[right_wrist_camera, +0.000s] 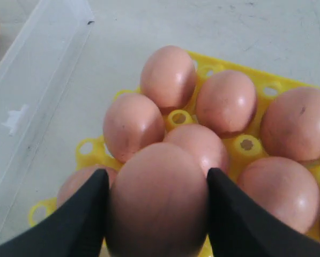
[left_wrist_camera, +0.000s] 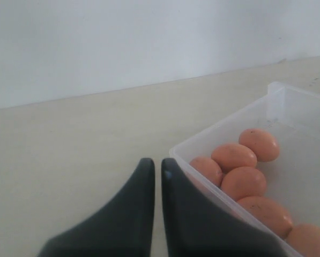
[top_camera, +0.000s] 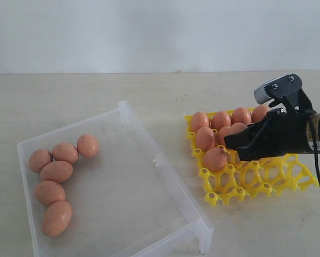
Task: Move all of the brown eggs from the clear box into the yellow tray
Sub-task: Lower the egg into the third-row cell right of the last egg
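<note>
Smooth pinkish-brown egg (right_wrist_camera: 157, 211) sits clamped between black fingers (right_wrist_camera: 76, 227) of the right tool (right_wrist_camera: 155, 179) above the yellow lattice tray (top_camera: 248, 183), which it partly hides. Six eggs (top_camera: 56, 172) lie in the translucent box (top_camera: 168, 170); left tool (left_wrist_camera: 157, 167) pinched closed, empty, beside it.

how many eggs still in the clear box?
6 brown eggs, all near the clear box's left wall: three in a far row, three trailing nearer. None seem hidden.

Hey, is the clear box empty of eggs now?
No, in the exterior view six brown eggs lie along the left side of the clear box.
</note>
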`<control>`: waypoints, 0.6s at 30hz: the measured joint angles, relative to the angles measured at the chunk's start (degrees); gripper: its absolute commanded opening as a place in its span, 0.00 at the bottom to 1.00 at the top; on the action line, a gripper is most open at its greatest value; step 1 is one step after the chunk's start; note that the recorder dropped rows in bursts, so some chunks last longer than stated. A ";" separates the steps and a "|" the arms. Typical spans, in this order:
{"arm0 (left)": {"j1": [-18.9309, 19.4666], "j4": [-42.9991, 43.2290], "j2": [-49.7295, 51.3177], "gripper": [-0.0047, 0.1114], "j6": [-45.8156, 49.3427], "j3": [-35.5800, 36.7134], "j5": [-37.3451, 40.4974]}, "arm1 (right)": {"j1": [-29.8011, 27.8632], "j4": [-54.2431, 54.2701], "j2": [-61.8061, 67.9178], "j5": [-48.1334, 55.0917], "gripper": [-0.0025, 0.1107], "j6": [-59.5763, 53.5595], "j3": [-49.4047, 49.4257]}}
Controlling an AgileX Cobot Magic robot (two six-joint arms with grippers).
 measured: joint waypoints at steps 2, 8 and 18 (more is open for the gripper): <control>0.00 0.00 0.00 0.08 0.00 0.00 0.00 | 0.00 0.37 0.75 -0.10 0.02 0.00 0.00; 0.00 0.00 0.00 0.08 0.00 0.00 0.00 | 0.00 0.74 2.12 -0.49 0.02 0.00 -0.03; 0.00 0.00 0.00 0.08 0.00 0.00 0.00 | 0.00 1.43 4.57 -4.76 0.31 0.00 -0.12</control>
